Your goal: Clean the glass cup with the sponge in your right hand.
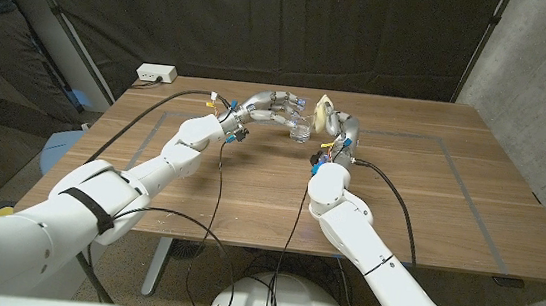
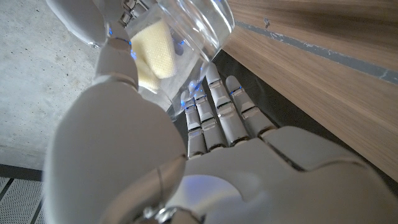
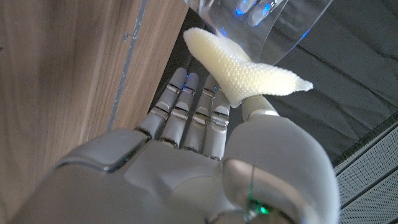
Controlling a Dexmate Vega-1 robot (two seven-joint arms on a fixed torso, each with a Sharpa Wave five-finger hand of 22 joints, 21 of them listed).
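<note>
Evidently the two hands met over the far middle of the wooden table (image 1: 249, 196) so that one could steady the work while the other scrubbed. The left hand (image 1: 265, 106) gripped the glass cup (image 1: 299, 128), holding it up off the tabletop between the two arms, which would keep it from sliding under pressure. The right hand (image 1: 334, 126) pinched the pale yellow sponge (image 1: 322, 109) between thumb and fingers and held it against the cup's rim, seemingly so its textured face could rub the glass. In the right wrist view the sponge (image 3: 245, 67) lay touching the clear wall of the cup (image 3: 273, 18). No brand, label or legible writing showed on the cup, the sponge or the table.
</note>
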